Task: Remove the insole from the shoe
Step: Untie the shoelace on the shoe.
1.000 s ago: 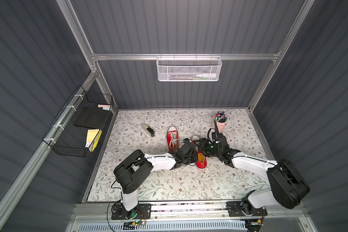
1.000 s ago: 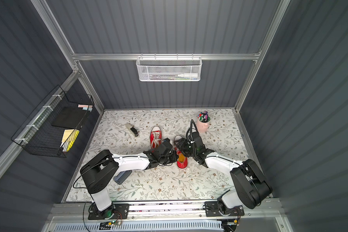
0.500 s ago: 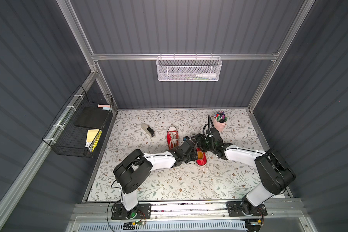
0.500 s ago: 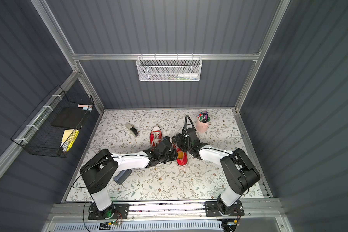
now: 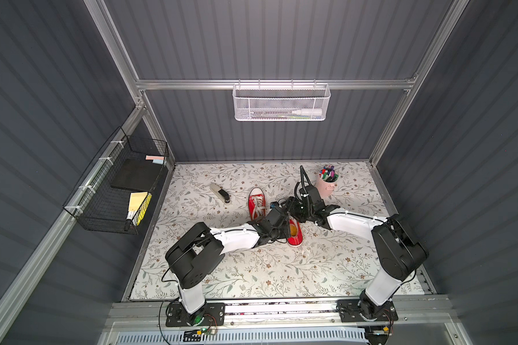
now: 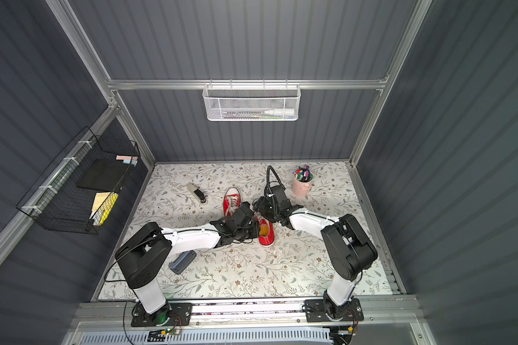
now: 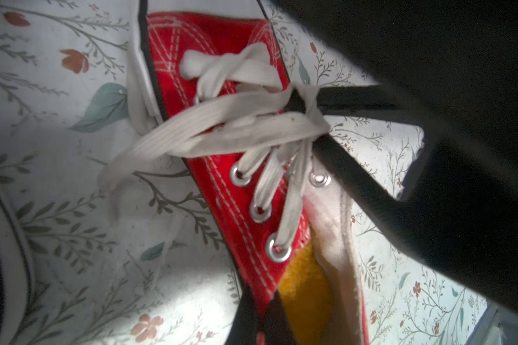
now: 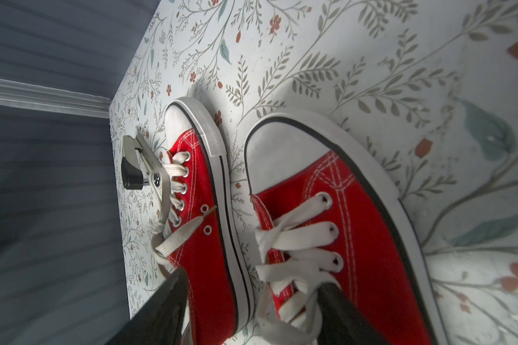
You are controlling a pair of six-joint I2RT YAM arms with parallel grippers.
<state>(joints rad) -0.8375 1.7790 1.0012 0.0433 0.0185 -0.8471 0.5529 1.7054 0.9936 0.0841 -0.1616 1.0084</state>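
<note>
A red shoe [image 5: 296, 237] lies mid-table with a yellow insole [image 5: 293, 229] showing in its heel opening. In the left wrist view my left gripper [image 7: 259, 324] is shut on the red side wall of the shoe [image 7: 231, 191], right beside the insole [image 7: 305, 292]. My right gripper [image 8: 251, 301] is open above the shoe's laces [image 8: 293, 239]. One of its fingers [image 8: 344, 313] rests at the laces and the other hangs over a second red shoe [image 8: 204, 209]. In a top view both grippers crowd the shoe [image 6: 268, 237], and its toe is hidden.
The second red shoe [image 5: 257, 203] lies just left of the first. A stapler [image 5: 219, 192] sits further left and a pink cup of markers [image 5: 327, 182] at the back right. A grey-blue object [image 6: 182, 262] lies under the left arm. Wire baskets hang on the walls.
My right gripper has moved left and closer over the shoe's laces, with its elbow swinging in. The left gripper has stayed shut on the shoe's side wall.
</note>
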